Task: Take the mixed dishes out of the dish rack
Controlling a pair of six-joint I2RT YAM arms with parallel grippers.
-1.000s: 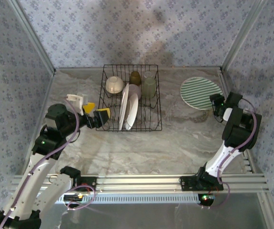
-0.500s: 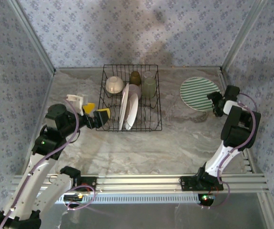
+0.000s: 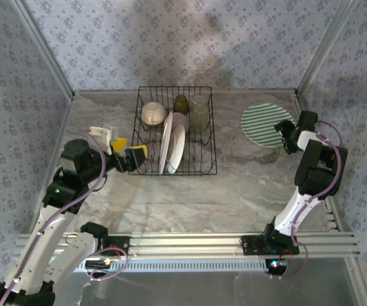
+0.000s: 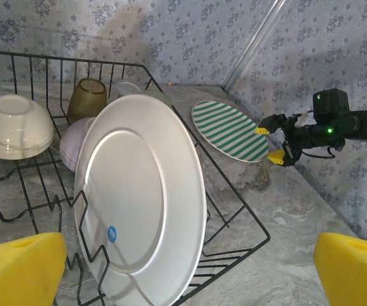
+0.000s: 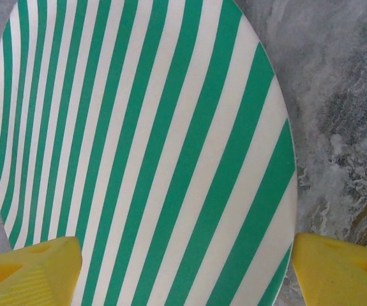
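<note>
Rack: I see the black wire dish rack (image 3: 214,131) standing mid-back on the grey marbled table (image 3: 234,191).
Inside the rack: a large white-backed round plate (image 4: 138,197) stands on edge near the front. Behind it are an upturned cream bowl (image 3: 153,113), a small lilac bowl (image 3: 180,121) and an olive-brown cup (image 3: 181,103).
Right of the rack: a green-and-white striped round plate (image 3: 266,124) lies flat on the table, well apart.
Left gripper (image 3: 130,150): just beside the rack's left wall, yellow pads spread wide, empty, facing the white plate.
Right gripper (image 5: 183,274): far right of the rack, over the striped plate's edge, fingers parted and gripping nothing.
</note>
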